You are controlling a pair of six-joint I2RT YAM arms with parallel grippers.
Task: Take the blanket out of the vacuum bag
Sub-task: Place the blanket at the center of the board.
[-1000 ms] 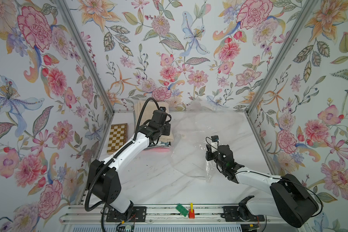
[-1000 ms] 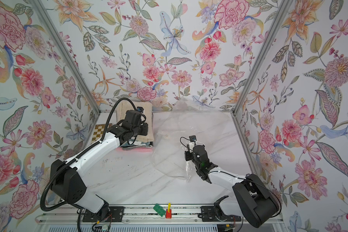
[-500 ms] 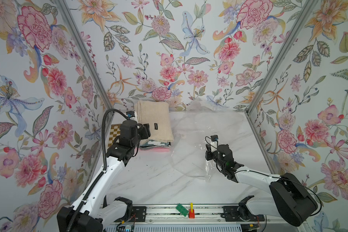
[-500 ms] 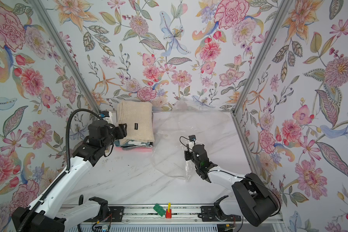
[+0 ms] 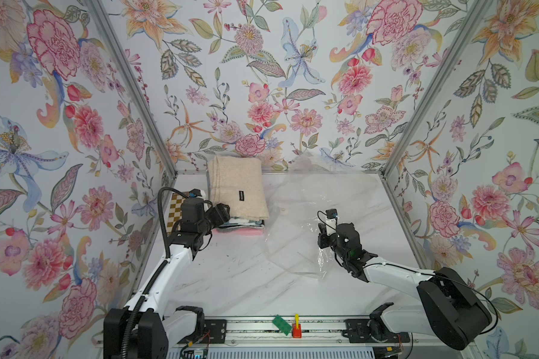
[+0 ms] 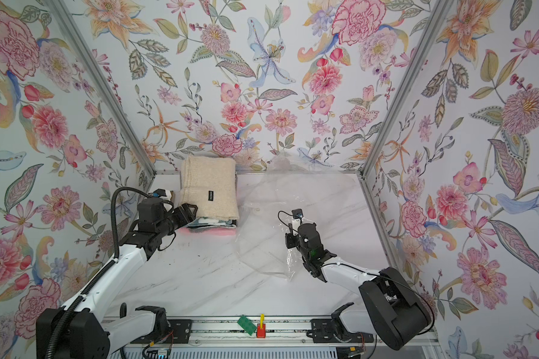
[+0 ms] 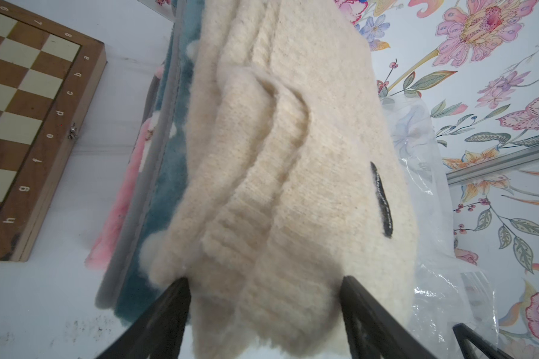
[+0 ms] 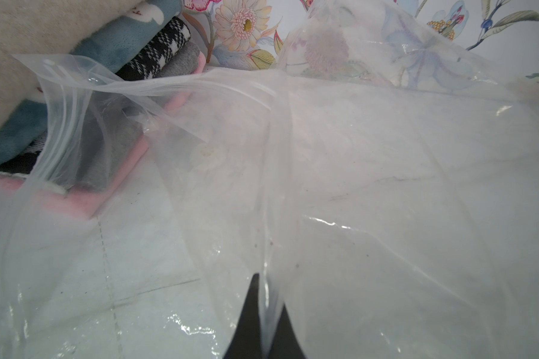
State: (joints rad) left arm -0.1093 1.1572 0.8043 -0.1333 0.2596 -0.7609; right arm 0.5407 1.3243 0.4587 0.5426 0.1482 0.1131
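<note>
Cream and fluffy, the blanket (image 5: 237, 189) lies on top of a pile of folded blankets (image 5: 246, 226) at the back of the counter (image 5: 231, 279). It is out of the vacuum bag (image 5: 296, 236), which lies just beside the pile, toward the right arm. The blanket's long side runs from front to back. The left pincer (image 5: 224, 214) is the nearer one. It sits right at the blanket's front end, spread wide and not squeezing. The right pincer (image 8: 262, 310) is clenched on the bag's front edge. I think the left pincer still needs to close on the blanket's front end and shift it.
</note>
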